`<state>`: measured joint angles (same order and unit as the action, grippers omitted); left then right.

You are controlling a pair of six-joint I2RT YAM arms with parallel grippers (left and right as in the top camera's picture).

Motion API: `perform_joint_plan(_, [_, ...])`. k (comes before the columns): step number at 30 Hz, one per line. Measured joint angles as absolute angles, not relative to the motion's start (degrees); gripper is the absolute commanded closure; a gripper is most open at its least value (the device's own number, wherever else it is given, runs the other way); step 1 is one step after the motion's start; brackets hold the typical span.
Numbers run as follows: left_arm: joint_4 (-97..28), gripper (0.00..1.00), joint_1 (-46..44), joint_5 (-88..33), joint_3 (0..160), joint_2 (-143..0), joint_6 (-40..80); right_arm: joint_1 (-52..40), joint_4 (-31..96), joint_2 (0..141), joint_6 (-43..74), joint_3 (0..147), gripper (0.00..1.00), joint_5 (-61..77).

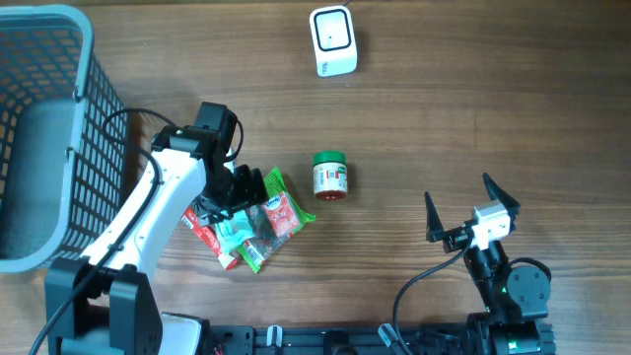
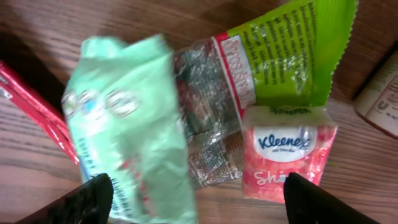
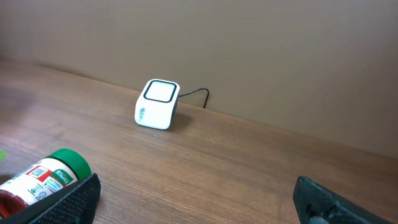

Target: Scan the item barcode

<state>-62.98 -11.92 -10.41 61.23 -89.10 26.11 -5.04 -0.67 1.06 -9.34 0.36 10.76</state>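
Observation:
A pile of packets lies left of centre on the table: a mint green packet (image 2: pixel 130 124), a green snack bag (image 2: pixel 280 50), a pink Kleenex tissue pack (image 2: pixel 286 152) and a red packet (image 2: pixel 37 112). My left gripper (image 2: pixel 199 199) hovers open just above the pile (image 1: pixel 258 219), and the blurred mint packet lies loose between its jaws, near the left finger. The white barcode scanner (image 1: pixel 332 39) stands at the far edge. My right gripper (image 1: pixel 471 212) is open and holds nothing, at the near right. No barcode is visible.
A green-lidded spice jar (image 1: pixel 330 176) lies on its side near the middle of the table, also seen by the right wrist as the jar (image 3: pixel 43 180). A blue-grey wire basket (image 1: pixel 39 128) stands at the far left. The scanner (image 3: pixel 157 104) has a cable running behind it.

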Motion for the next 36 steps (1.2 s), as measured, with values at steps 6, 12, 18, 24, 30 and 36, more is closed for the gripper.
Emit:
perform_joint_plan(6, [-56.7,0.67,-11.9,-10.5,61.9,-88.9,25.3,-5.0,-0.7,1.1,-9.3,0.4,0.0,10.8])
perform_joint_plan(12, [-52.9,0.96,-11.9,-10.5,62.0,-88.8,24.5,-5.0,-0.7,1.1,-9.4,0.4,0.0,10.8])
perform_joint_plan(18, [-52.4,0.96,-12.1,-10.5,62.0,-88.8,24.5,-5.0,-0.7,1.1,-9.3,0.4,0.0,10.8])
perform_joint_plan(24, [-53.9,0.86,-14.7,-16.4,62.0,-88.8,24.5,-5.0,-0.7,1.1,-9.3,0.4,0.0,10.8])
perform_joint_plan(30, [-54.8,0.91,-21.0,-22.0,62.0,-88.8,25.4,-5.0,-0.7,1.1,-9.3,0.4,0.0,10.8])
perform_joint_plan(36, [-54.8,0.47,-26.8,-16.0,62.0,-88.8,30.8,-5.0,-0.7,1.1,-9.4,0.4,0.0,10.8])
